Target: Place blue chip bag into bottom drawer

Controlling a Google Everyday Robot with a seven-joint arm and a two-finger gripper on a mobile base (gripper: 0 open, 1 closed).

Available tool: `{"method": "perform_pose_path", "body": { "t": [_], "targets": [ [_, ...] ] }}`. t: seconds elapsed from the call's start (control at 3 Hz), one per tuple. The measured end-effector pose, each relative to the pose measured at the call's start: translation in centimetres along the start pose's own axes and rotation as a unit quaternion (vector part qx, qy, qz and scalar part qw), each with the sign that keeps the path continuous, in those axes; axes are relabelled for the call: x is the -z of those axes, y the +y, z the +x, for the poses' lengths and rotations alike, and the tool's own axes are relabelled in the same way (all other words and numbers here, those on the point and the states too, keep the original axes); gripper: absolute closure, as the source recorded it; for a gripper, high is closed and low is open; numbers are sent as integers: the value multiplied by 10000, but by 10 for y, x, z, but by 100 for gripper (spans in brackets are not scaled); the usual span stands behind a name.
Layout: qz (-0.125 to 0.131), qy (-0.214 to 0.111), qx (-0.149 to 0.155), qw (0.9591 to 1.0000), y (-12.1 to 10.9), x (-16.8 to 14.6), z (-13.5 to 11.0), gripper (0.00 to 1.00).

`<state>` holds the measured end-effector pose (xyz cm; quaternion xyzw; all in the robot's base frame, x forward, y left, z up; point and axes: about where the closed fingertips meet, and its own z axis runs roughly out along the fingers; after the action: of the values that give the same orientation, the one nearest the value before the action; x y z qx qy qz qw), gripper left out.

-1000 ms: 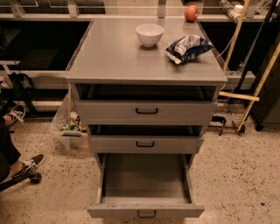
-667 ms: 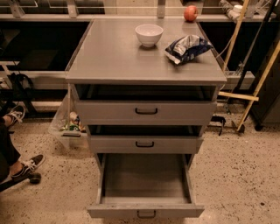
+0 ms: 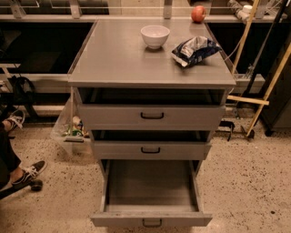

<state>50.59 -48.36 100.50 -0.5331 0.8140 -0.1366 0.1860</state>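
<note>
The blue chip bag, crinkled dark blue and white, lies on the right side of the grey cabinet top, just right of the white bowl. The bottom drawer is pulled far out; its flat grey inside holds nothing. The top drawer and the middle drawer stand slightly open. The gripper is not in view in the camera view.
A red apple sits at the back right corner of the cabinet top. Wooden sticks lean at the right. A clear bin of items stands on the floor at the left, beside a person's shoes. The floor is speckled.
The view has not shifted, so the cabinet sits in the same place in the picture. Nothing on the cabinet has moved.
</note>
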Motion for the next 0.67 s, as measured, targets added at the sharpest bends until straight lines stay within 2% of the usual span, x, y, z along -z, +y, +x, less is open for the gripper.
{"method": "perform_pose_path", "body": {
  "t": [0.33,0.67],
  "targets": [
    [-213,-458,1157,9920,9,-11,-99,0],
    [-403,-808,1881,9780,19,-33,-199,0]
  ]
}}
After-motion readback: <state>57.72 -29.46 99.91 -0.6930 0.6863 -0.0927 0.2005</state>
